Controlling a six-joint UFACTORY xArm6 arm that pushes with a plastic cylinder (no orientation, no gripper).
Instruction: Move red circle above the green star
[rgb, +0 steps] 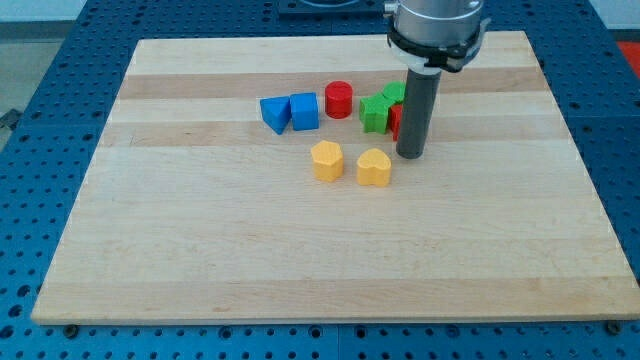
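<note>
The red circle (339, 99) stands on the wooden board, just left of a green star (376, 113). A second green block (395, 93) sits right behind the star. A red block (396, 120) is mostly hidden behind my rod. My tip (411, 155) rests on the board at the lower right of the green star, touching or nearly touching the hidden red block, and well right of the red circle.
Two blue blocks (274, 113) (304, 111) sit side by side left of the red circle. A yellow hexagon-like block (326, 160) and a yellow heart (374, 167) lie below the group. The board's edge (330, 320) borders blue perforated table.
</note>
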